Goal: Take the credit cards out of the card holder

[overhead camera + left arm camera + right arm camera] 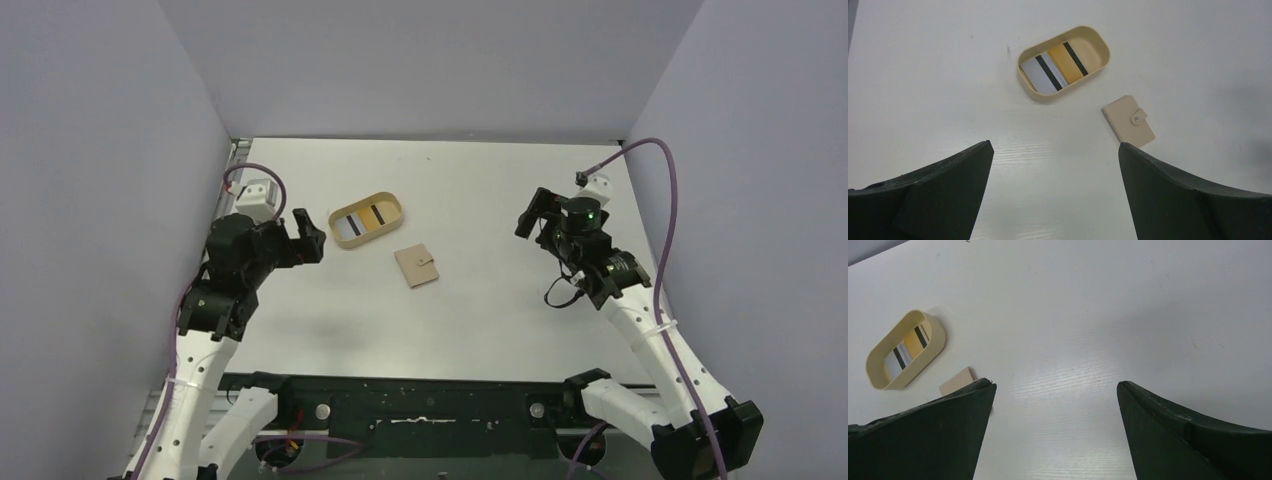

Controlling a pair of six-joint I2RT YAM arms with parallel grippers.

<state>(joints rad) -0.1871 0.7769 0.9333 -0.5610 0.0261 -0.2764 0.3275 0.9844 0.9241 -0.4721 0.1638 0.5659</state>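
Observation:
The card holder [417, 266] is a small tan wallet lying shut on the table, its snap tab fastened; it also shows in the left wrist view [1128, 121] and partly in the right wrist view [955, 381]. Two credit cards lie in the oval tan tray [398, 208]: a pale grey-blue one [1040, 75] and a yellow one [1068, 65], each with a black stripe. My left gripper [312, 232] is open and empty, left of the tray. My right gripper [530, 212] is open and empty, well right of the wallet.
The tray [1098, 37] stands just behind and left of the wallet; it also shows in the right wrist view [940, 337]. Grey walls enclose the table on the left, back and right. The arm bases and cables are at the near edge.

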